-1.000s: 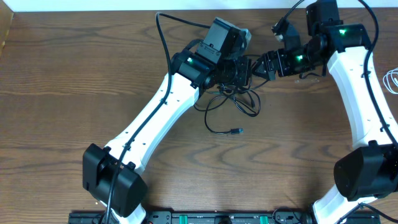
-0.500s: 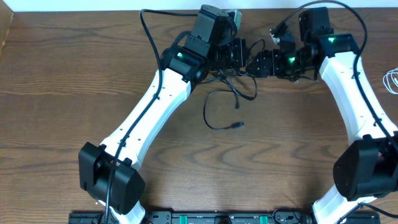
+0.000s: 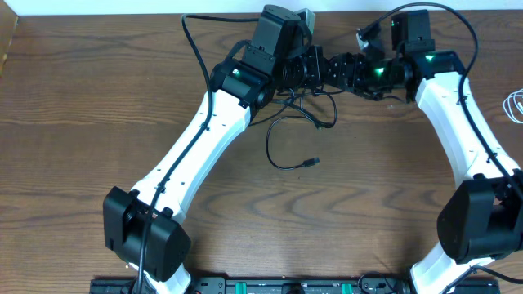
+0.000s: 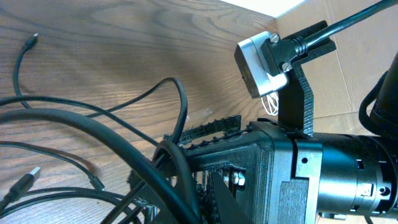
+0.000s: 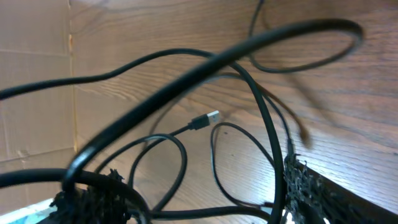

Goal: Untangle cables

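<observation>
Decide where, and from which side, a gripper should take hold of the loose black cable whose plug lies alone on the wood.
Grip the loose black cable just behind its plug, coming straight down from above and closing across the cord. That end lies flat on the bare table, apart from the clump, so likely nothing else gets caught.

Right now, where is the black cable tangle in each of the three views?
Overhead: black cable tangle at top centre, one strand trailing down.
Left wrist: loops in the lower left.
Right wrist: strands cross nearly the whole frame.
Shared landmark: the brown wooden table under it.
</observation>
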